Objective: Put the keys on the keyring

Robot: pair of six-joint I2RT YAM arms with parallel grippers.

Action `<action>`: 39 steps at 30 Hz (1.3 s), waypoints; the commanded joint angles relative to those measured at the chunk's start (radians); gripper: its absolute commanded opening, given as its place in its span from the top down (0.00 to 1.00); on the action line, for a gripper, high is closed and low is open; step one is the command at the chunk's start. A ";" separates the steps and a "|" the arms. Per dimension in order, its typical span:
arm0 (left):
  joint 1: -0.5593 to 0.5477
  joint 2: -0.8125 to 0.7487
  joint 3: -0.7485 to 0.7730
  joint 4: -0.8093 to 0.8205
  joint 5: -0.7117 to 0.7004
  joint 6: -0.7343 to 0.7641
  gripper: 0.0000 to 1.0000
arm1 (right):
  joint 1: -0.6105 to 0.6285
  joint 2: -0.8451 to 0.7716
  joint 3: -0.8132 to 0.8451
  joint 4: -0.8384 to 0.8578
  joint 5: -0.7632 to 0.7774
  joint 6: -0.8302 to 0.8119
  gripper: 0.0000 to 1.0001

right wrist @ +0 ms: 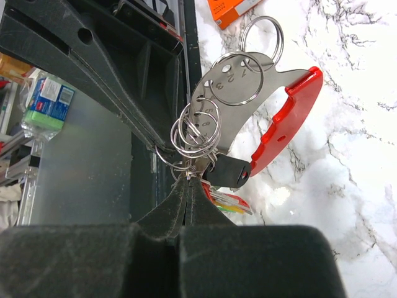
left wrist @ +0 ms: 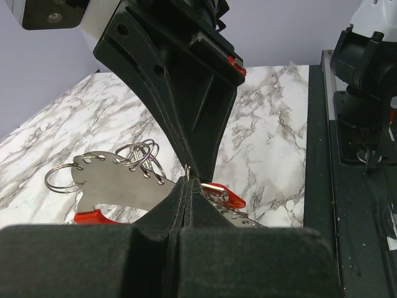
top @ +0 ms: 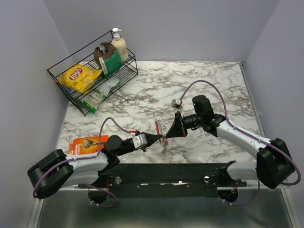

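Observation:
The keyring [top: 159,127] is a silvery plate [right wrist: 242,93] with numbered holes, joined to a red curved loop [right wrist: 288,118]. It hangs above the table between both grippers. Several wire split rings [right wrist: 197,133] thread its holes. A black-headed key [right wrist: 232,171] and keys with red, yellow and green heads [right wrist: 228,202] hang under it. My left gripper [left wrist: 186,181] is shut on a small silvery ring at the plate's edge [left wrist: 118,183]. My right gripper [right wrist: 189,177] is shut on the bunch of wire rings. The two grippers' tips nearly touch [top: 164,137].
A flat orange packet [top: 88,144] lies on the marble table [top: 213,80] by the left arm. A black wire rack [top: 92,88] at the back left holds a yellow chips bag [top: 78,76], a soap bottle [top: 119,45] and packets. The black base rail [top: 166,171] runs along the near edge.

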 commanded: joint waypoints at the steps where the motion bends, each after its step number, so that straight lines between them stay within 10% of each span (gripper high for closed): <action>1: -0.004 0.006 0.010 0.126 0.044 -0.018 1.00 | 0.001 0.015 -0.014 0.026 -0.018 -0.009 0.99; 12: -0.004 0.086 -0.004 0.249 0.053 -0.053 1.00 | 0.001 0.012 -0.013 0.022 -0.061 -0.018 0.98; 33: -0.004 0.054 -0.015 0.182 0.026 -0.010 1.00 | 0.003 -0.157 -0.027 -0.052 0.082 -0.040 0.29; 39: -0.004 0.039 -0.009 0.160 0.044 -0.006 1.00 | 0.003 -0.217 -0.010 -0.064 0.069 -0.075 0.26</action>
